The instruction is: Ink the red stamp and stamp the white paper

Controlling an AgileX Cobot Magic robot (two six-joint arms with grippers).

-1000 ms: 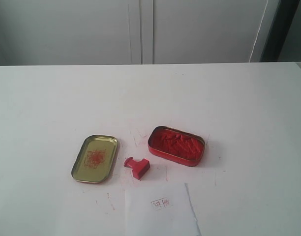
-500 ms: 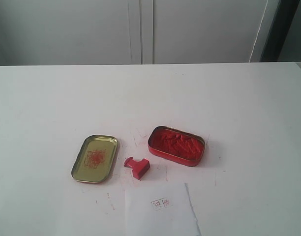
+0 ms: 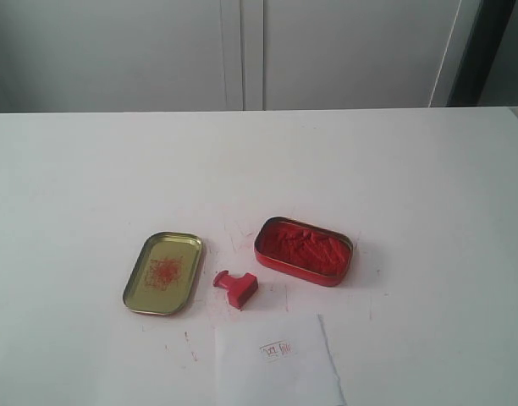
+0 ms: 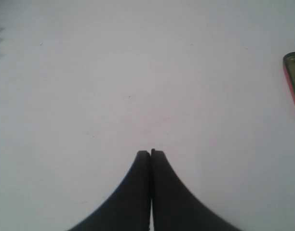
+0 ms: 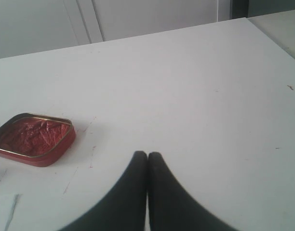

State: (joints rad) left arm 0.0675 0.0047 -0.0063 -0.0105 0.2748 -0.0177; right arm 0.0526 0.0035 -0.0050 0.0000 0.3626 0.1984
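The red tin [image 3: 304,250] holds rumpled, deeper red paste. Left of the tin, the gold lid [image 3: 164,272] has a speckled red smear at its centre. The bright red stamp [image 3: 235,288] lies nearer the tin, and before the tin the white paper [image 3: 280,364] bears a small red mark.

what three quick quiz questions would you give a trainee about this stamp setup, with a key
1. True or false: the red stamp stands upright on the white paper.
2. Pick one. The red tin is: A) closed with its lid, B) open with red paste showing, C) open and empty.
3. Fill in: the left tool and the right tool are both ____, holding nothing.

Key:
1. False. It lies on its side, off the paper.
2. B
3. shut
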